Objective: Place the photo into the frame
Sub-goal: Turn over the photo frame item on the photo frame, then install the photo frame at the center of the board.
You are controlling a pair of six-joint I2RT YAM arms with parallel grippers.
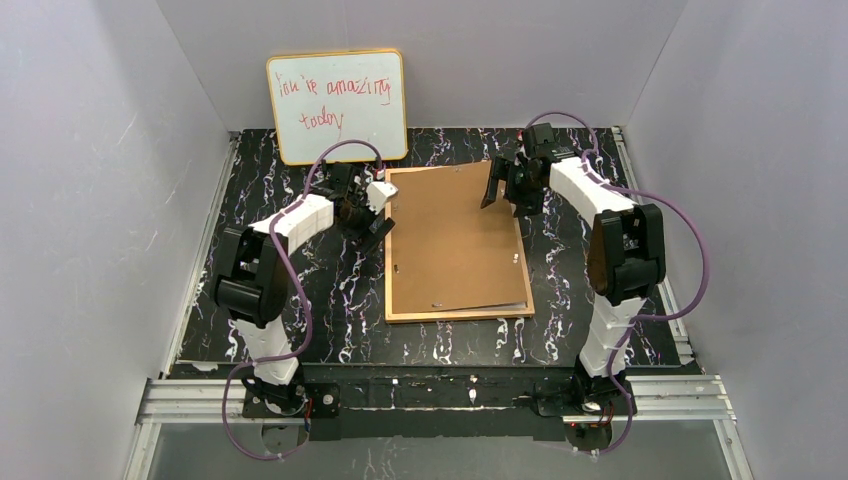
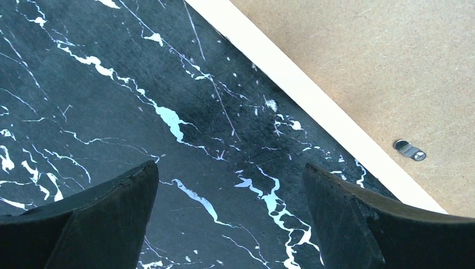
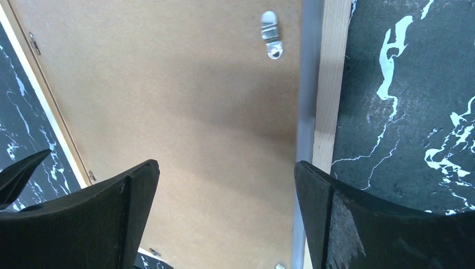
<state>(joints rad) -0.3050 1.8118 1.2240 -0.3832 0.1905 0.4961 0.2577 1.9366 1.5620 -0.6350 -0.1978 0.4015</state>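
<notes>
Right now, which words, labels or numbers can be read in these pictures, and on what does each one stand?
"you're amazing today": red handwriting in two lines on the whiteboard at the back wall; the first word is scrawled, so that part is less sure.
No other text: the brown back of the frame shows only small metal clips, with no label, brand or number in any view.

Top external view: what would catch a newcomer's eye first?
The frame lies back-up in the middle of the black marbled table, its brown back board slightly askew. A whiteboard with red handwriting leans on the back wall. Both tools hang open: left tool beside the frame's left edge, right tool over its back.
</notes>
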